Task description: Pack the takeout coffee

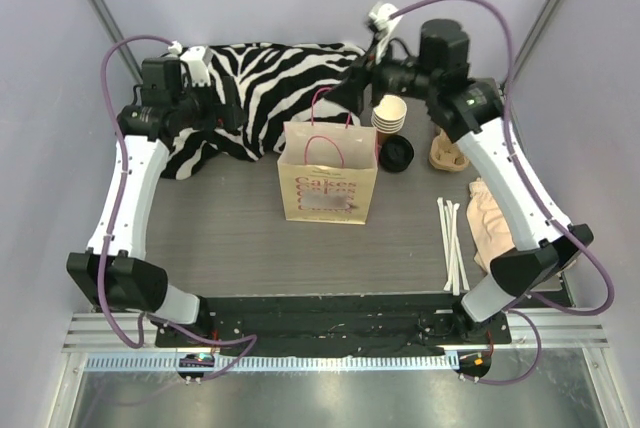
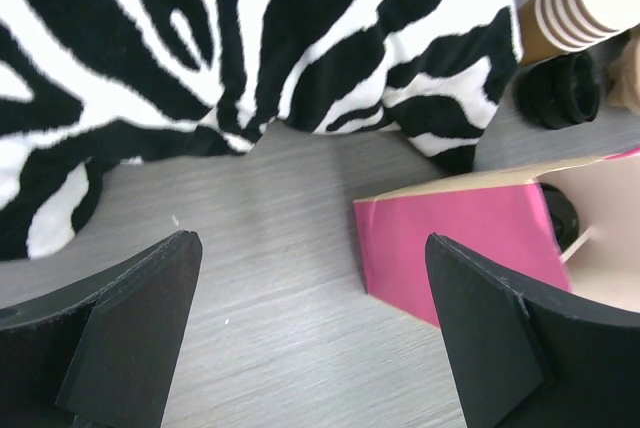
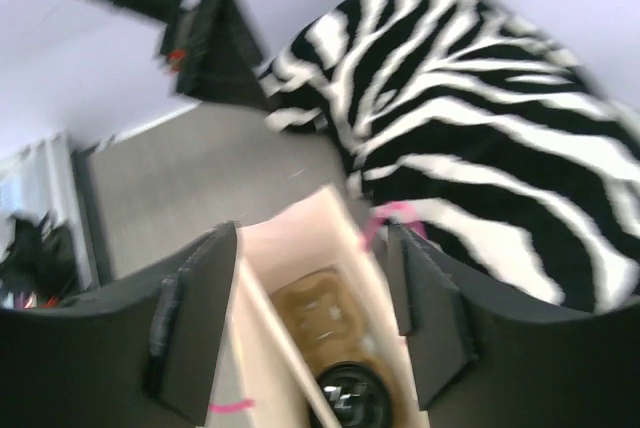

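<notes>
The takeout coffee (image 3: 350, 400), a cup with a round black lid, sits inside the open paper bag (image 1: 330, 183) in a brown cardboard carrier (image 3: 315, 313). Its lid also shows through the bag's mouth in the left wrist view (image 2: 562, 214). My right gripper (image 3: 312, 238) is open and empty, above the bag's back edge (image 1: 358, 76). My left gripper (image 2: 308, 248) is open and empty, high over the table left of the bag's pink side (image 2: 460, 248), by the zebra cloth (image 1: 232, 108).
A zebra-striped cloth (image 1: 270, 78) lies behind the bag. A stack of lidless cups (image 1: 390, 113), loose black lids (image 1: 397, 154) and a cardboard carrier (image 1: 447, 155) stand right of the bag. White stirrers (image 1: 452, 243) and napkins (image 1: 490, 223) lie at right.
</notes>
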Tool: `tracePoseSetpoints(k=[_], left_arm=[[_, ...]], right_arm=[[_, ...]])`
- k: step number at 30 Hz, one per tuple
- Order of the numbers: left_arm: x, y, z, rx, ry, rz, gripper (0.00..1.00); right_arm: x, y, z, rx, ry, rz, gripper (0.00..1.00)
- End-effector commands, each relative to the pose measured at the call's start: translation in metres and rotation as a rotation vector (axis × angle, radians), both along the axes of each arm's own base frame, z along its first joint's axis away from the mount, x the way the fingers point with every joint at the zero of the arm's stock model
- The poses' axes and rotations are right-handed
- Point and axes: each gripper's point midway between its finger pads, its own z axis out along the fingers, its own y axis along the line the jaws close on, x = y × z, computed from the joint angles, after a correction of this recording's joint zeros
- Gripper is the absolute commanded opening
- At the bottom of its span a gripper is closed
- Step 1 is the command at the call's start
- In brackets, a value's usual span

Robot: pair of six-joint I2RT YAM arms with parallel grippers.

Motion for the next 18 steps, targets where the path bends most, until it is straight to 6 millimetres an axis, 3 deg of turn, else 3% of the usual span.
tracePoseSetpoints(k=[1, 5, 6, 10, 12, 13, 14, 16, 18], left_arm=[[0.001, -0.007, 0.018, -0.023, 0.001, -0.068, 0.99], [0.003, -0.003, 0.020, -0.019, 0.048, -0.115, 1.00], [0.003, -0.002, 0.020, -0.026, 0.052, -0.122, 1.00], [0.001, 0.005, 0.016, -0.009, 0.113, -0.140, 1.00], [0.004, 0.012, 0.000, 0.014, 0.175, -0.127, 0.99], [0.000, 0.014, -0.005, 0.021, 0.209, -0.118, 1.00], [0.001, 0.030, -0.012, 0.018, 0.234, -0.076, 1.00], [-0.002, 0.038, -0.028, 0.020, 0.281, -0.053, 1.00], [-0.006, 0.054, -0.046, 0.046, 0.320, 0.000, 1.00]], right_arm=[[0.018, -0.050, 0.072, 0.162, -0.074, -0.163, 0.76], [0.047, -0.103, 0.057, 0.170, -0.011, -0.332, 0.89], [0.056, -0.124, 0.052, 0.172, 0.003, -0.390, 0.91], [0.076, -0.184, 0.008, 0.128, 0.094, -0.552, 0.98], [0.082, -0.209, -0.025, 0.094, 0.168, -0.615, 0.98], [0.085, -0.230, -0.043, 0.061, 0.195, -0.660, 0.98], [0.085, -0.240, -0.067, 0.030, 0.245, -0.684, 0.99], [0.080, -0.263, -0.110, -0.067, 0.305, -0.731, 0.99], [0.073, -0.273, -0.138, -0.124, 0.366, -0.755, 0.99]])
